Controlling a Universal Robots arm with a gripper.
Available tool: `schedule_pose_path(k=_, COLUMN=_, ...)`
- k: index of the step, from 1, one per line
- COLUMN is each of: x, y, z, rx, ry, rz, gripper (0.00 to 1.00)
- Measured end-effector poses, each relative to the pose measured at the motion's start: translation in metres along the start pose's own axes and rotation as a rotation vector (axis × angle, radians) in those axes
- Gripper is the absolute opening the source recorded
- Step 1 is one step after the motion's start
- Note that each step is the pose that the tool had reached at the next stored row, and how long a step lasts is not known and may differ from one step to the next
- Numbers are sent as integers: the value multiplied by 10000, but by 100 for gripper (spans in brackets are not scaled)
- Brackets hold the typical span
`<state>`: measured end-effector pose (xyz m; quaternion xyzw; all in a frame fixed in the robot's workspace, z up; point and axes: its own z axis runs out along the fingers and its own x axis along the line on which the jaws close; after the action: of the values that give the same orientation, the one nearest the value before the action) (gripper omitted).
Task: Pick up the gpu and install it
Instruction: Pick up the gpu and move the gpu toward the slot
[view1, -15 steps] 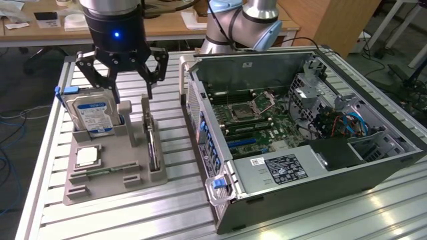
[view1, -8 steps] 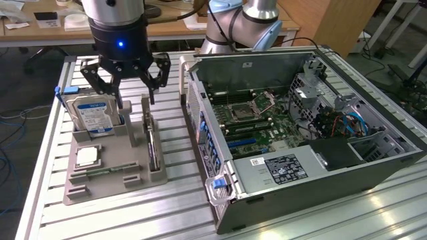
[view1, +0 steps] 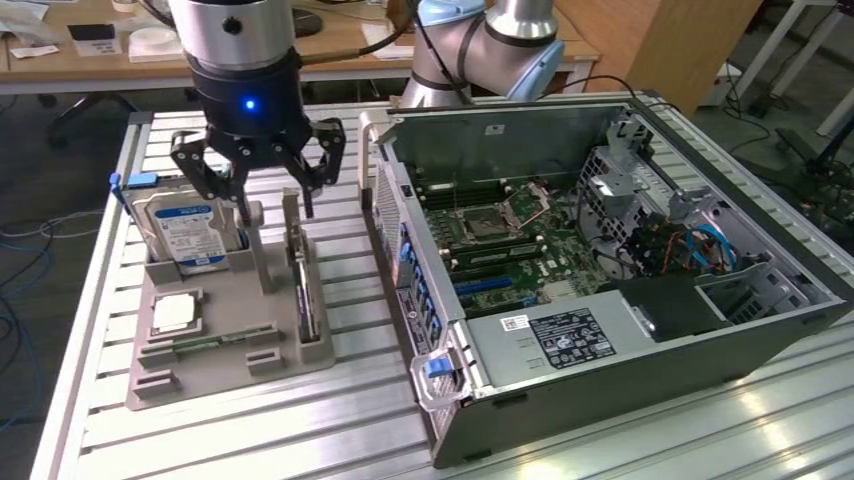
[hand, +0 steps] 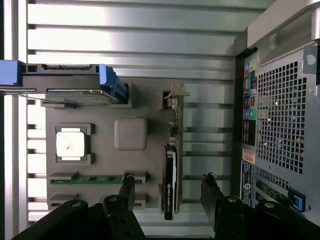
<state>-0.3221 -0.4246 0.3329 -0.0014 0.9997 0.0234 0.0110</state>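
Tool (view1: 264, 192) open, empty, hovering over tray (view1: 214, 345). gpu (view1: 306, 290) stands on edge in tray's slot, exterior view's right side. I'd judge it light, stiff, fragile: pinch flat faces, avoid fan.

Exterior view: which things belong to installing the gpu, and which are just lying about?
For the job: gpu standing on edge in the gray holder; open gripper over it; open computer case.
Lying about: hard drive; CPU chip; memory stick, all in the same holder.
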Motion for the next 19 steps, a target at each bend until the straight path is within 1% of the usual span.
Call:
schedule_pose_path(k=5, x=-8, y=-3, z=63, rx=1, ry=2, rz=1, gripper=65)
schedule_pose_path(k=14, x=-13, y=-7, z=114, rx=2, ry=2, rz=2, gripper=65)
schedule_pose_path(k=19, x=-14, y=-24, z=194, rx=3, ry=2, rz=7, gripper=65)
